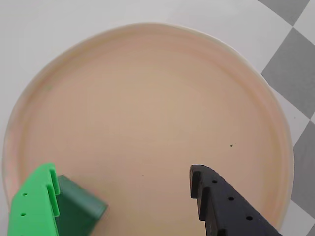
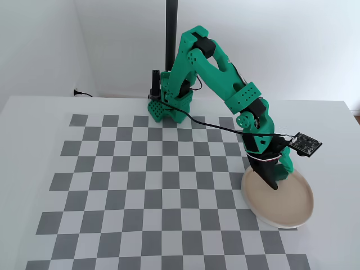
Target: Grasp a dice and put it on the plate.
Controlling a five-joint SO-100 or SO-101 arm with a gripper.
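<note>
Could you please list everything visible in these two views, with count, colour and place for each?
dice: one, dark green, over the near edge of the plate in the wrist view, against the green finger.
plate: one, beige-pink inside with a white rim, at the right of the checkerboard in the fixed view.
checkerboard: one, grey and white squares, covering the middle of the table top.
pole: one, black, upright behind the arm's base.
arm: one, green, reaching from the back of the board to the plate.
gripper: one, green finger and black finger, spread wide above the plate.
</note>
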